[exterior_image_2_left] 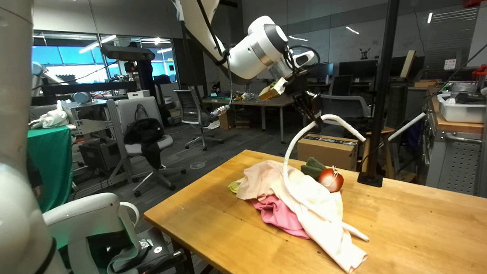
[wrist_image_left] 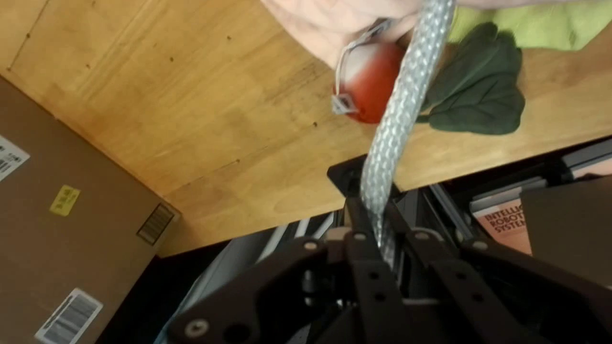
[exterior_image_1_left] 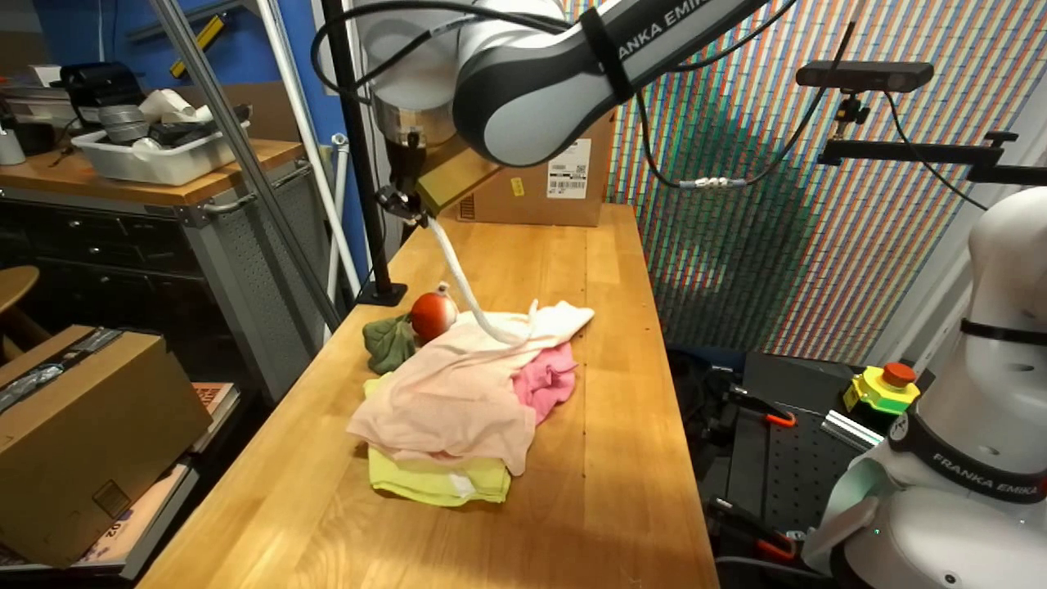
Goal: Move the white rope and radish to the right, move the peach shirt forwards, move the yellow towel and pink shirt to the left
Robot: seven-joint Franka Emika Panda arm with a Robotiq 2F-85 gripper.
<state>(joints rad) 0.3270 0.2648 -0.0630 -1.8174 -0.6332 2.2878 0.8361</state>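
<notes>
Grips rope (wrist_image_left: 401, 102) between clenched jaws, well clear of the worktop (exterior_image_2_left: 411, 220), with one stretch draping onto peach shirt (exterior_image_1_left: 466, 401) below. Hangs higher than radish (exterior_image_1_left: 431, 317), well apart.

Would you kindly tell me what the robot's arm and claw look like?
The arm is white and grey with rounded, dark-rimmed joints, a black strap and FRANKA EMIKA lettering; black cables loop along it. A yellowish block is mounted near its end. The claw is black, with slim linked fingers and round bolt heads.
</notes>
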